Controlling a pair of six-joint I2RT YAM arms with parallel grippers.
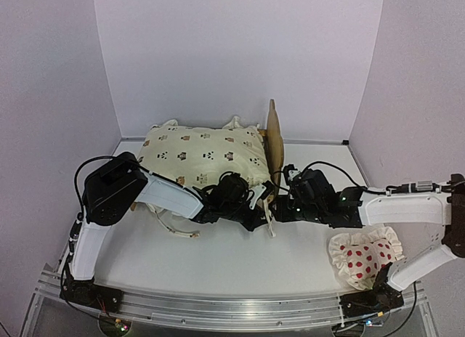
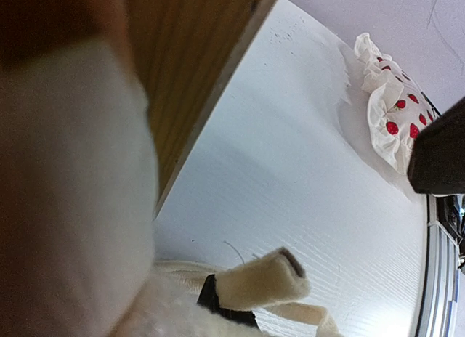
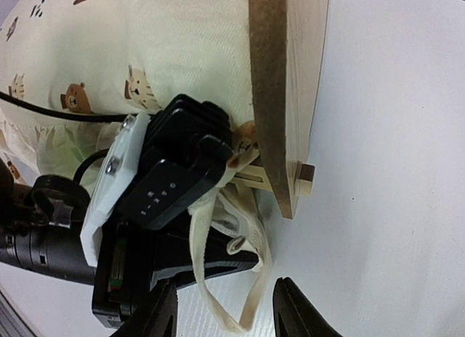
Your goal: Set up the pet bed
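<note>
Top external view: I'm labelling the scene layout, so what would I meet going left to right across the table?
Left arm → cream animal-print cover → pet bed headboard → red-dotted pillow

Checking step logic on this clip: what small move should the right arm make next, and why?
Probably close the right pincer: its jaws stand open around the loose cream fabric tie, gripping nothing, and the white red-dotted ruffled pillow lies on the white table.
</note>
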